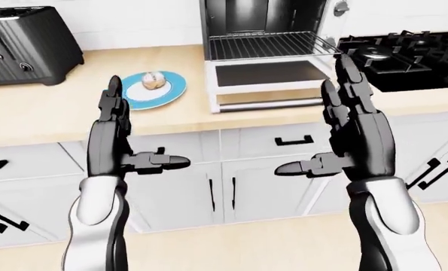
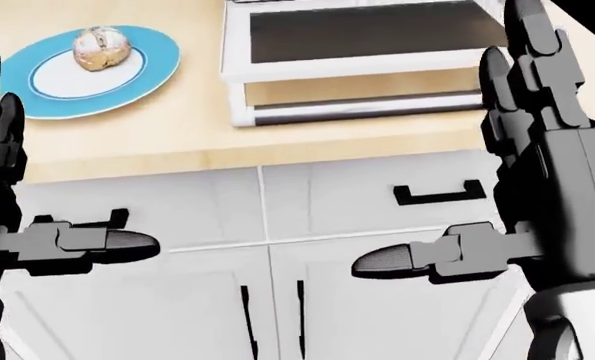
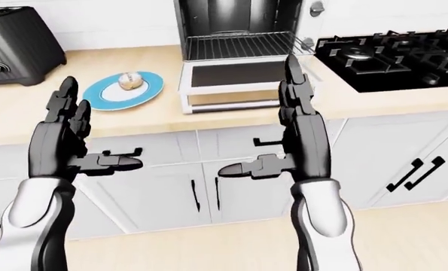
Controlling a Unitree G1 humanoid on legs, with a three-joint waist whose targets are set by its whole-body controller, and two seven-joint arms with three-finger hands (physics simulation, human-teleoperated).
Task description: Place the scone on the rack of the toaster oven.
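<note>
— Scone (image 1: pixel 154 82) first: it sits on the blue plate (image 1: pixel 175 93) on the counter (image 1: pixel 50 116), just above and a little to the right of the left hand (image 1: pixel 111 144) in the left-eye view, and well off to the left of the right hand (image 1: pixel 359 132). Neither hand touches it.

— What are the hands doing, then?

— Nothing with any object. Both are raised over the cabinet doors (image 1: pixel 261 186), palms turned toward each other, fingers straight up and thumbs poking inward. Fully spread, both empty.

— And the toaster oven (image 1: pixel 265 34)?

— Above the gap between the two hands, nearer the right one. Its door (image 1: pixel 269 73) lies folded down flat and the wire rack (image 1: pixel 265 45) shows inside, bare as far as I can see. A black toaster (image 1: pixel 28 42) stands well beyond the left hand, and a black stove (image 1: pixel 412 56) lies past the right hand.

— So which step would you call this?

— The approach, I'd say — nothing has been picked up, so the whole task is yet to be done.

— Next move?

— My guess: the left hand is the closer one, so it needs to reach up and over the counter edge, come down around the scone and close its fingers gently — it looks crumbly. The plate could slide if nudged. After that comes a carry to the right, over the lowered door and onto the rack
</note>
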